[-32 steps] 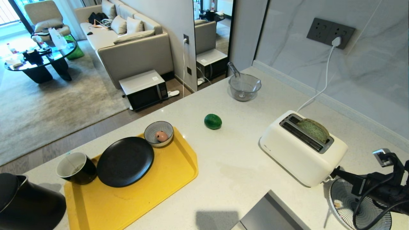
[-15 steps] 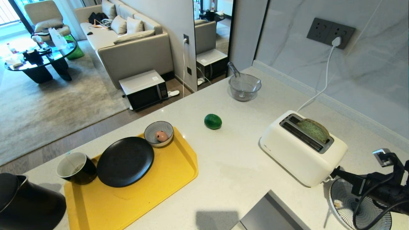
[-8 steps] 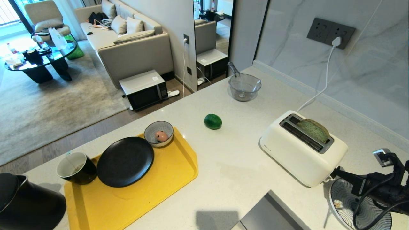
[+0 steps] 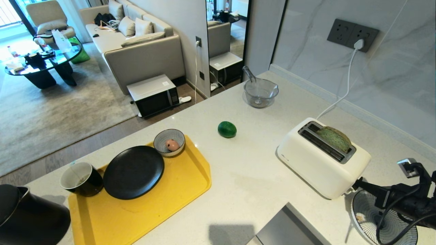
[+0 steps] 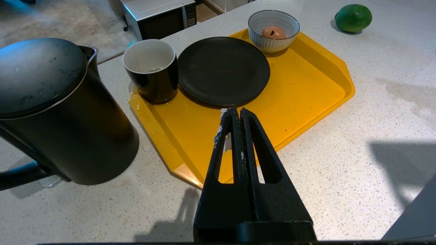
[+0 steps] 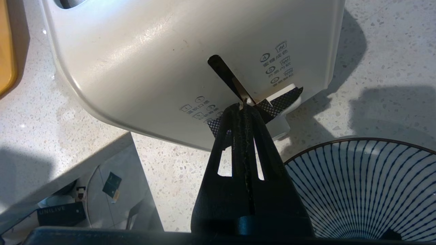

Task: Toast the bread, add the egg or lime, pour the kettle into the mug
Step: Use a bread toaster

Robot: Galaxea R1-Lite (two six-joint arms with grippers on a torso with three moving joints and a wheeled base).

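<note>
On the tabletop [image 4: 259, 177], the kettle [image 4: 30, 217] stands far left near the edge. The mug [image 4: 81, 179] sits on the yellow tray [image 4: 163, 211], where the left hand [image 5: 237, 114] hovers, fingers pressed together. The lime [image 4: 227, 129] lies centre. The bread [image 4: 334, 139] stands in the toaster [image 4: 320, 163]; the right hand [image 6: 242, 108], pressed together and holding nothing, touches its lever [image 6: 284, 98].

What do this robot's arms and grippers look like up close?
Both the left gripper and right gripper are matte black, with two long tapered fingers, each with a slot cut through. The left shows white flecks. Black cables loop over the right arm.
</note>
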